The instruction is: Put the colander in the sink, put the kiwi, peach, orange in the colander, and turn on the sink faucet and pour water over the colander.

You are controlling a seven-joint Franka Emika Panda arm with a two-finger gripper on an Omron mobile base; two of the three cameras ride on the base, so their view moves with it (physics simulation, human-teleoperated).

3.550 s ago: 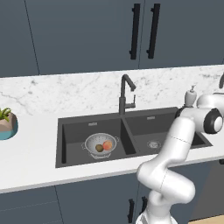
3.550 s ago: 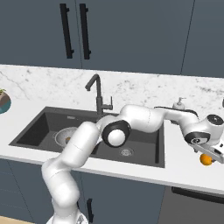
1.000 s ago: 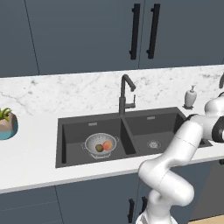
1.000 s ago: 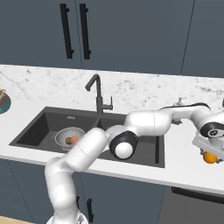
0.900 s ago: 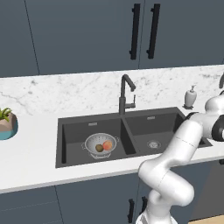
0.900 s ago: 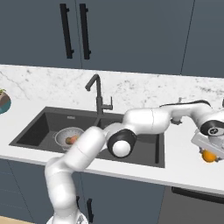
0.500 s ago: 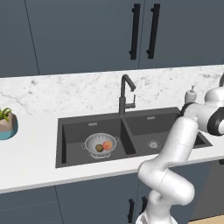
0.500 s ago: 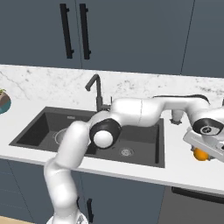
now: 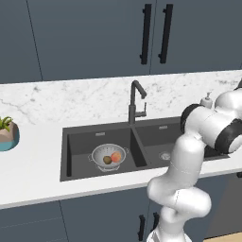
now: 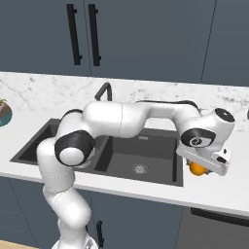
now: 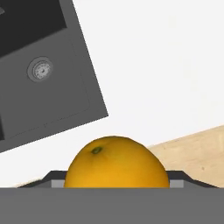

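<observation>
the gripper (image 10: pixel 200 168) was closed on the orange (image 11: pixel 116 162), held above the white counter (image 11: pixel 153 65) right of the sink (image 9: pixel 156 137). farther left, the colander (image 9: pixel 109 156) sat in the left basin, holding the kiwi (image 9: pixel 108 160) and peach (image 9: pixel 116 157).

Bright yellow-orange orange (image 11: pixel 116 162) beside the charcoal sink (image 11: pixel 52 100); white marble-veined backsplash (image 9: pixel 42 170); silvery-grey colander (image 9: pixel 101 155).
</observation>
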